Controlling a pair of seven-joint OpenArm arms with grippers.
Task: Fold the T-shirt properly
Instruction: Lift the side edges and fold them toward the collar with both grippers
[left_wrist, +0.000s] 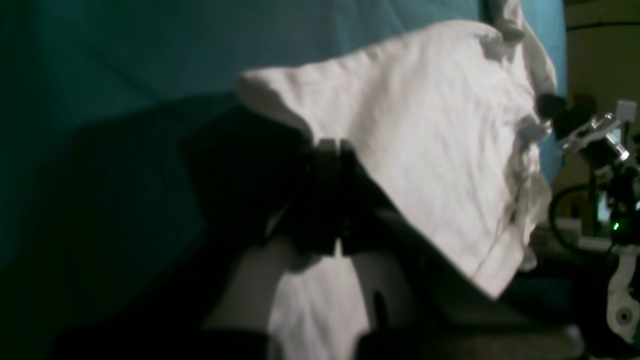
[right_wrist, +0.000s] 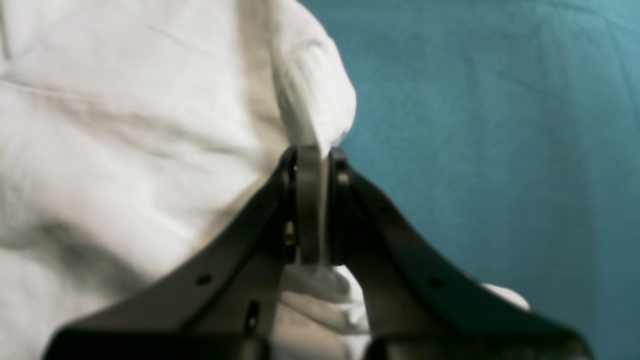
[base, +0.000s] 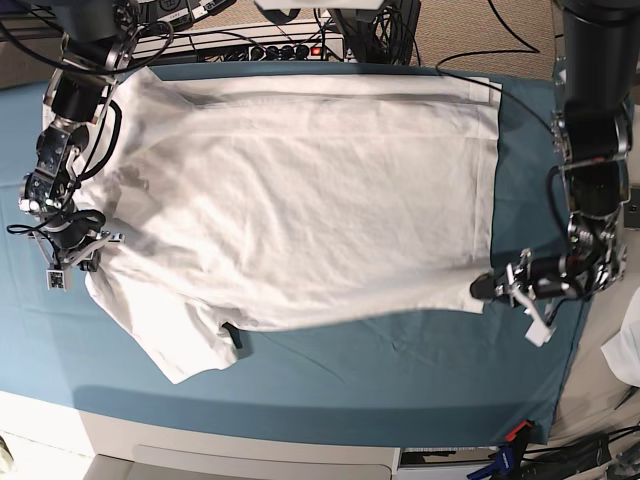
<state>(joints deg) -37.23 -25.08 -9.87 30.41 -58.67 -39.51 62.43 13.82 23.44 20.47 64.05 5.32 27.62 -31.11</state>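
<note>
The white T-shirt (base: 300, 200) lies spread over most of the teal table cover (base: 400, 380), wrinkled, with one sleeve (base: 170, 345) sticking out toward the front. At the shirt's front right corner my left gripper (base: 483, 288) is shut on the cloth. In the left wrist view the fabric (left_wrist: 440, 140) rises in a fold from the closed left gripper (left_wrist: 332, 146). On the shirt's left edge my right gripper (base: 98, 243) is shut too. The right wrist view shows a pinch of shirt (right_wrist: 125, 125) between the closed jaws of the right gripper (right_wrist: 318, 156).
Cables and a power strip (base: 285, 48) run along the table's back edge. A small dark mark (base: 232, 337) sits at the shirt's front hem. Something white (base: 625, 350) lies off the table at the far right. Bare teal cover runs along the front.
</note>
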